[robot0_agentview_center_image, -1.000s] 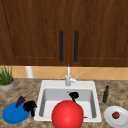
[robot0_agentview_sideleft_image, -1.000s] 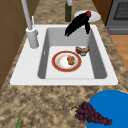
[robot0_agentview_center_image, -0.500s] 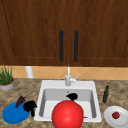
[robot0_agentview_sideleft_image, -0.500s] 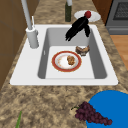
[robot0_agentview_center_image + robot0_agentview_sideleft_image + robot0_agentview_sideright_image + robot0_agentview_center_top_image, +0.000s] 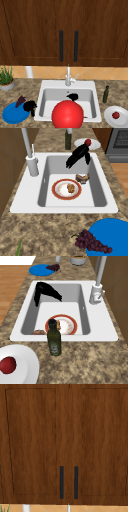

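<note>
- right hand [image 5: 72, 96] hangs over the sink [image 5: 47, 86], above the right part of the basin; fingers straight and spread, pointing down toward the basin floor, nothing held
- same hand in the left side view [image 5: 78, 154] and the right side view [image 5: 46, 291]: long fingers slanting down, clear of the things below
- nearest thing under it: small brown pastry [image 5: 82, 177] on the basin floor at the right side, apart from the fingers
- red-rimmed plate [image 5: 66, 189] lies flat on the basin floor just left of the pastry, with a brown bit of food [image 5: 71, 188] on it
- left hand [image 5: 30, 106] only overlaps, in the front view, the right edge of the blue plate [image 5: 13, 115] on the counter left of the sink; cannot tell how its fingers are set
- grapes [image 5: 91, 243] lie on the blue plate's edge
- faucet [image 5: 68, 77] at the far rim of the sink
- dark green bottle [image 5: 106, 94] upright on the counter right of the sink
- white plate [image 5: 117, 116] with a red fruit [image 5: 115, 115] near the bottle, at the near right
- big red ball shape [image 5: 67, 114] at the near edge of the sink in the front view
- potted plant [image 5: 6, 80] at far left; wood cabinet [image 5: 65, 441] with two dark handles above
</note>
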Controlling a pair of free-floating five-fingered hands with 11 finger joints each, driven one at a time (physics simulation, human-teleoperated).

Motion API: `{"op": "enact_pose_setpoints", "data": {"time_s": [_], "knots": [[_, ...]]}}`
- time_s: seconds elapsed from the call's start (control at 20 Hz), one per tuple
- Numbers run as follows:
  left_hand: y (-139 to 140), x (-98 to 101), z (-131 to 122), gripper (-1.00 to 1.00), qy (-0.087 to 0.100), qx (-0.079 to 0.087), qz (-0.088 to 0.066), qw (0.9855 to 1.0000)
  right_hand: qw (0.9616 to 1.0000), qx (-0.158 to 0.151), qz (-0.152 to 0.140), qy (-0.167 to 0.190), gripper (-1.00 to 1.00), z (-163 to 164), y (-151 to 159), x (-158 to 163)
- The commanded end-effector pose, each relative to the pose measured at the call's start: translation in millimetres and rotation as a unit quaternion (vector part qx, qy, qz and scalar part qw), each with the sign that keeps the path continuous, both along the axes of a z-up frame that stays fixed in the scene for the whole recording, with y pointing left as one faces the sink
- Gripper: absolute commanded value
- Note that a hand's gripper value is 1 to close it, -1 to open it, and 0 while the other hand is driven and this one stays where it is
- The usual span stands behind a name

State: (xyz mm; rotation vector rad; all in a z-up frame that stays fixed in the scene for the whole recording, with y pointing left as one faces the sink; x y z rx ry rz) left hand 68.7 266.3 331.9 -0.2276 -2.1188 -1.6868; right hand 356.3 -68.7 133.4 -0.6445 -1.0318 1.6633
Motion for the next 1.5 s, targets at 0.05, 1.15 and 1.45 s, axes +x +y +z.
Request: {"op": "enact_pose_setpoints", "data": {"time_s": [0.05,1.15,1.45], "knots": [[0,0.0,0,0.00,0.000,0.000,0.000,1.0000,1.0000,0.007,-0.001,0.004,-1.00,-1,-5,-2],[0,0.0,0,0.00,0.000,0.000,0.000,1.0000,0.9972,0.024,-0.071,0.008,-1.00,-121,-12,23],[0,0.0,0,0.00,0.000,0.000,0.000,1.0000,0.9946,0.009,-0.096,0.037,-1.00,-151,-8,34]]}}
